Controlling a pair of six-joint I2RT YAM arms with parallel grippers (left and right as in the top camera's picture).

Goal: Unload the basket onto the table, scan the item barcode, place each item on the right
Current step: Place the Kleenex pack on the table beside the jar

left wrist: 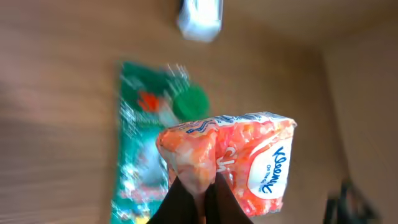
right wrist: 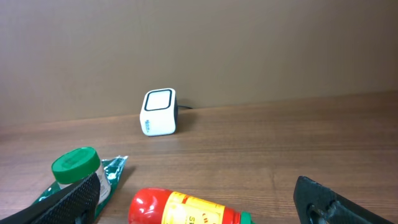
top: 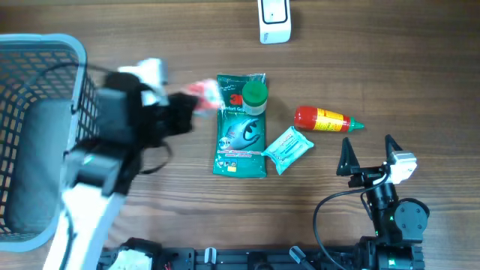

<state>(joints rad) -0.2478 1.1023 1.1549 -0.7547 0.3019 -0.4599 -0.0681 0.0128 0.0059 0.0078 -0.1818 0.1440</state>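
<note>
A: The brown wood-grain table (right wrist: pixel 280 143) looks smooth, with a low sheen.
B: The orange-and-white soft tissue pack (left wrist: pixel 249 168) is thin plastic film, glossy and crinkled.
A: The flat green pouch (top: pixel 240 142) shines too, wrinkled film; the white cube-shaped scanner (right wrist: pixel 158 112) is hard, smooth plastic.
B: The round red bottle (right wrist: pixel 186 208) is glossy plastic as well.

The overhead view looks straight down on the table (top: pixel 187 217) from well above, with the robot's side at the bottom edge. The left wrist view tilts down from partway up; it is blurred, and a tissue pack (left wrist: pixel 249 162) sits close at lower centre. The right wrist view sits low and looks level across the tabletop. All three views share the white scanner (top: pixel 274 21) and the green cap (top: pixel 254 95).
</note>
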